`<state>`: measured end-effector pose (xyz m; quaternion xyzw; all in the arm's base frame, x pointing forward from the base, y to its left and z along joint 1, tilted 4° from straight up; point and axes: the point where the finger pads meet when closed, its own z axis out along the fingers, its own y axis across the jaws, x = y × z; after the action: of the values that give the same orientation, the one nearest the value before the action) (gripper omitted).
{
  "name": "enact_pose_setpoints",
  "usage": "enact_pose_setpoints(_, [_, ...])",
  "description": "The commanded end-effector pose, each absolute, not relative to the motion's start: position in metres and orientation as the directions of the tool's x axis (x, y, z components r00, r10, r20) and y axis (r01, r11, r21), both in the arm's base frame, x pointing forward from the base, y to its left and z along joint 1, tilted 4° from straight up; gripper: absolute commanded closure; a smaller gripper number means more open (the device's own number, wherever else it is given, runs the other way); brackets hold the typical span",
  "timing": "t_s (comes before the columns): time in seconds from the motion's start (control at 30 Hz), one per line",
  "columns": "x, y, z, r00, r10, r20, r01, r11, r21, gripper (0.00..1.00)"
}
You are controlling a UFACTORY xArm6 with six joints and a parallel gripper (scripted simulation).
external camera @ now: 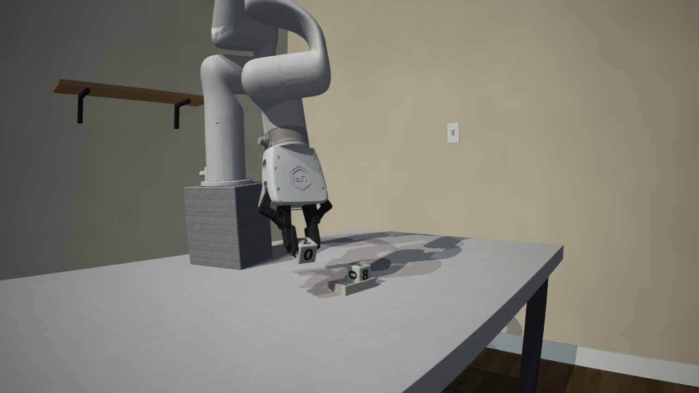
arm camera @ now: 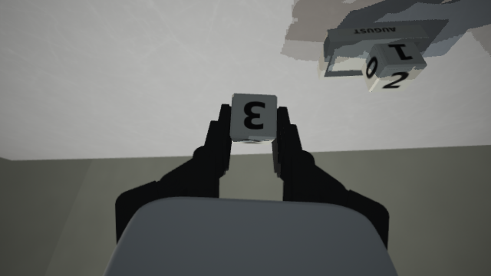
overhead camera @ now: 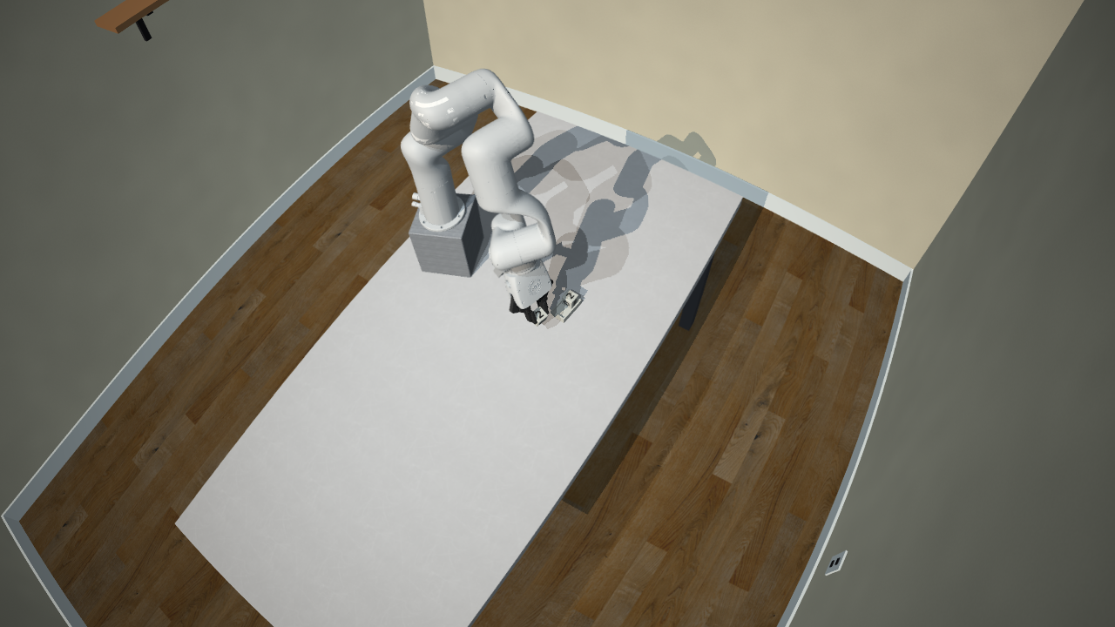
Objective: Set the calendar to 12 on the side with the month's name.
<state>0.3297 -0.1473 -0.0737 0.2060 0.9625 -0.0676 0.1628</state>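
My gripper point(overhead camera: 531, 311) point(external camera: 303, 243) is shut on a white cube point(overhead camera: 539, 315) point(external camera: 307, 252) point(arm camera: 253, 116), held above the table, slightly tilted. This cube shows 3 to the wrist camera, 2 on top and 0 towards the exterior camera. The tray point(external camera: 360, 286) point(arm camera: 341, 35) lies flat beside it, with AUGUST on its wrist-camera side. A second cube point(overhead camera: 571, 298) point(external camera: 359, 272) point(arm camera: 397, 67) stands in the tray's left half, read from the month side. It shows an upright 1 on that side, 2 on top, and 0 towards the tray's empty half. Its back shows 8.
The white table point(overhead camera: 405, 413) point(external camera: 185, 317) bears the tray. The grey base block point(overhead camera: 442, 255) point(external camera: 212, 227) of the arm stands behind the gripper. A table edge lies beyond the tray on the right in the top and exterior views. Arm shadows fall around the tray.
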Motion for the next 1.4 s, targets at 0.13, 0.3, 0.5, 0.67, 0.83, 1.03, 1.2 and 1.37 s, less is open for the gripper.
enact_pose_setpoints(0.13, [0.329, -0.141, -0.074, -0.873, 0.38, -0.304, 0.423, 0.902, -0.086, 0.71])
enact_pose_setpoints(0.3, [0.329, -0.136, -0.074, -0.881, 0.385, -0.275, 0.423, 0.901, -0.092, 0.71])
enact_pose_setpoints(0.5, [0.331, -0.133, -0.073, -0.889, 0.392, -0.238, 0.422, 0.902, -0.094, 0.71])
enact_pose_setpoints(0.67, [0.333, -0.133, -0.073, -0.893, 0.395, -0.214, 0.421, 0.902, -0.091, 0.71])
enact_pose_setpoints(0.83, [0.334, -0.134, -0.072, -0.897, 0.399, -0.192, 0.42, 0.903, -0.086, 0.71])
enact_pose_setpoints(1.03, [0.337, -0.139, -0.072, -0.901, 0.402, -0.165, 0.418, 0.905, -0.076, 0.71])
enact_pose_setpoints(1.2, [0.338, -0.144, -0.071, -0.903, 0.404, -0.148, 0.417, 0.906, -0.067, 0.71])
enact_pose_setpoints(1.37, [0.338, -0.147, -0.071, -0.903, 0.405, -0.14, 0.416, 0.907, -0.063, 0.71])
